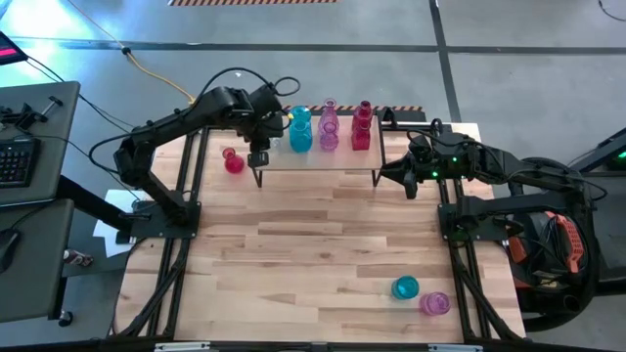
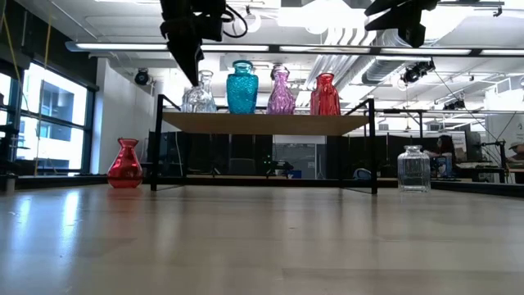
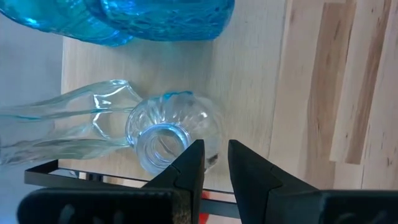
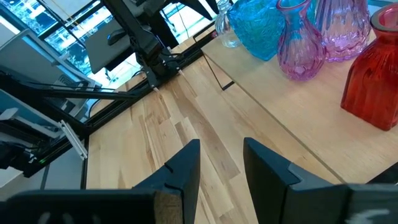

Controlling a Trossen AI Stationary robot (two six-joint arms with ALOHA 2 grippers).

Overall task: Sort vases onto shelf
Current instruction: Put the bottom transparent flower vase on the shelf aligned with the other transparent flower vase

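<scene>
At the near edge of the table (image 1: 293, 264) a teal round vase (image 1: 405, 287) and a pink one (image 1: 435, 304) lie well apart from the shelf (image 1: 318, 159). Farther back, the left gripper (image 3: 216, 163) hovers empty, fingers slightly parted, over the clear vase (image 3: 171, 140) at the shelf's left end, beside the teal bottle (image 2: 242, 87), purple vase (image 2: 281, 92) and red vase (image 2: 325, 95). The right gripper (image 4: 221, 165), also slightly parted and empty, waits off the shelf's right end.

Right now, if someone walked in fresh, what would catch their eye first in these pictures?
Probably the row of coloured glass on the shelf: a teal vase, a pink-purple vase and a red vase, with a clear vase at the end. The left gripper hangs just above that clear one, fingers apart. A squat red vase stands alone on the table beside the shelf.
</scene>
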